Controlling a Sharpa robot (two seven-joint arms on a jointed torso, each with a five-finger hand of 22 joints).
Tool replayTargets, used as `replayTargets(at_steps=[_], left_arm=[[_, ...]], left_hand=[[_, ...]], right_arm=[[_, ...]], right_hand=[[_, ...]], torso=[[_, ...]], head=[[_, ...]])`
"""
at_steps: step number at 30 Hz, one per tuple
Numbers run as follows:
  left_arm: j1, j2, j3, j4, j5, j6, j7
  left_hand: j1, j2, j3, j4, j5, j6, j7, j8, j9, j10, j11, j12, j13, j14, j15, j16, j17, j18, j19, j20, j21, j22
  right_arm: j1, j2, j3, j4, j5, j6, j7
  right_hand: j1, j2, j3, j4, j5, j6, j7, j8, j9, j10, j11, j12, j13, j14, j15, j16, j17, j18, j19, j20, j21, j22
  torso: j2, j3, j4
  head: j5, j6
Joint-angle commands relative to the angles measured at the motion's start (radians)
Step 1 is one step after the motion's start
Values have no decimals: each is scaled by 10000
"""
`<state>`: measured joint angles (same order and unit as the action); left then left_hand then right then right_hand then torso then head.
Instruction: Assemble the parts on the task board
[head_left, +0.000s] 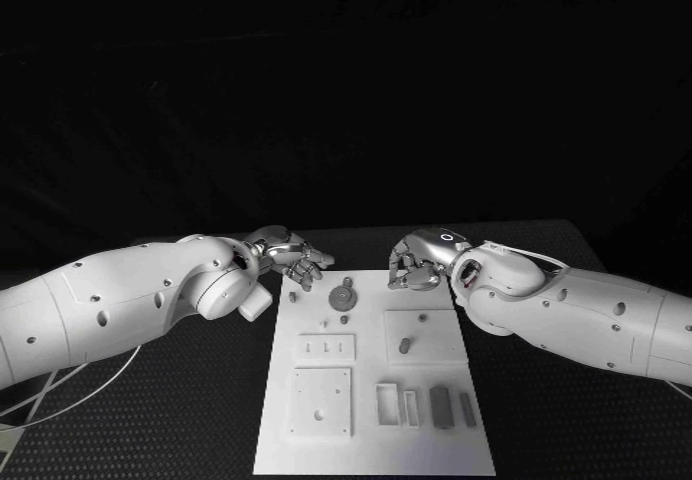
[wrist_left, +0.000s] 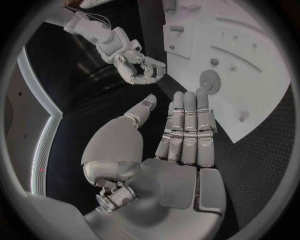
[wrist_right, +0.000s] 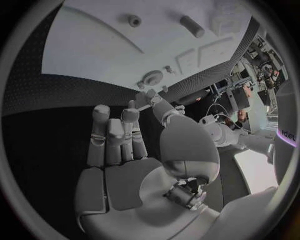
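Both silver hands hover at the far end of the flat white task board (head_left: 378, 390), the left hand (head_left: 289, 255) empty with fingers loosely apart, the right hand with fingers curled in toward the thumb. A round grey disc part (head_left: 343, 296) lies between them on the board, which rests mid-worktop (head_left: 173, 410), matte black and finely textured.

A black table (head_left: 173, 400) with a finely dotted, textured top fills the lower part of the head view, its far edge running across behind the middle of the scene. Beyond that edge everything is dark, with no wall or window to make out. The right wrist view catches a lit part of the room past the table, crowded with shelves and equipment (wrist_right: 259, 65), too small to identify.
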<state>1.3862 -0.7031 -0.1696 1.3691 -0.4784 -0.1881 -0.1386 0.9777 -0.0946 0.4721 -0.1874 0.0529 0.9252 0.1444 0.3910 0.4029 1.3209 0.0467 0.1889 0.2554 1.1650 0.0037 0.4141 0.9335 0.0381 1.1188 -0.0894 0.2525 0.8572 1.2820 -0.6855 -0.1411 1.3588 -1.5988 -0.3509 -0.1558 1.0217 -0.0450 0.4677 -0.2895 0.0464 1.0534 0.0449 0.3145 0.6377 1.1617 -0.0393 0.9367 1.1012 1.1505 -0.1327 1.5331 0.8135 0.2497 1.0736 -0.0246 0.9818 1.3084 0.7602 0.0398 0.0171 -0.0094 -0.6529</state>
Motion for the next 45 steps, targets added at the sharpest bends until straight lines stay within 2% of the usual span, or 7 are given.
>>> replayTargets(at_steps=[1,10,17,29,36,42,45], left_arm=[[43,162,11,3,-608,283,-676],[67,542,11,23,-1137,605,-1348],[76,662,9,87,-1289,909,-1620],[77,774,8,184,-1336,1077,-1685],[69,1038,-8,-72,-1306,1088,-1645],[67,1083,-7,-101,-1190,955,-1512],[67,1090,-7,-105,-1127,990,-1505]], left_hand=[[-204,-28,-45,117,-41,-20,6,-80,-22,56,-7,65,109,52,12,85,69,109,59,-11,63,77],[-688,-228,-202,518,-41,-24,-50,-215,-94,226,-135,447,800,182,-182,619,411,133,266,-207,357,496],[-809,-307,-199,668,-40,16,-59,-256,-110,104,-146,578,1193,103,-207,800,503,107,215,-242,407,679],[-818,-273,-173,722,-39,60,-68,-265,-109,9,-153,643,1446,50,-212,881,520,100,180,-253,417,783],[-771,-172,-159,695,-39,76,-72,-272,-109,-35,-155,673,1576,31,-212,919,520,96,163,-254,418,836],[-756,-84,-167,669,-40,89,-73,-275,-107,-65,-156,691,1664,19,-212,942,515,94,156,-255,419,872],[-741,-38,-175,642,-40,109,-80,-269,-103,-69,-162,707,1719,22,-215,961,513,95,158,-258,422,894]], right_arm=[[2,99,-1,147,-209,297,-137],[2,334,1,459,-330,335,-168],[2,457,5,543,-383,336,-171],[2,611,20,649,-442,340,-164],[1,721,28,663,-474,378,-146],[0,794,28,638,-475,423,-137],[0,832,28,632,-475,436,-135]], right_hand=[[-63,56,37,47,36,465,180,26,45,25,-58,42,-18,32,-71,45,9,121,47,30,55,169],[-79,51,39,50,35,467,179,21,44,27,-59,43,-21,36,-73,46,10,121,51,28,57,168],[-84,47,41,50,35,469,178,18,43,28,-60,43,-22,37,-74,47,10,121,54,27,58,168],[-98,40,44,51,36,471,178,12,42,29,-62,43,-25,40,-77,48,10,121,60,24,60,168],[-107,39,48,53,36,473,177,9,41,30,-63,43,-27,43,-80,48,10,121,65,22,61,167],[-111,37,50,53,36,474,176,7,41,30,-63,43,-28,44,-81,48,10,121,67,21,62,166],[-113,35,51,53,36,474,176,5,41,30,-64,43,-28,45,-82,48,10,121,68,20,62,166]], torso=[[9,15,6],[20,24,10],[31,37,-3],[33,32,4],[42,17,-14],[45,9,-33],[36,15,-17]], head=[[77,35],[126,41],[120,50],[144,-1],[121,-8],[102,-22],[101,-17]])
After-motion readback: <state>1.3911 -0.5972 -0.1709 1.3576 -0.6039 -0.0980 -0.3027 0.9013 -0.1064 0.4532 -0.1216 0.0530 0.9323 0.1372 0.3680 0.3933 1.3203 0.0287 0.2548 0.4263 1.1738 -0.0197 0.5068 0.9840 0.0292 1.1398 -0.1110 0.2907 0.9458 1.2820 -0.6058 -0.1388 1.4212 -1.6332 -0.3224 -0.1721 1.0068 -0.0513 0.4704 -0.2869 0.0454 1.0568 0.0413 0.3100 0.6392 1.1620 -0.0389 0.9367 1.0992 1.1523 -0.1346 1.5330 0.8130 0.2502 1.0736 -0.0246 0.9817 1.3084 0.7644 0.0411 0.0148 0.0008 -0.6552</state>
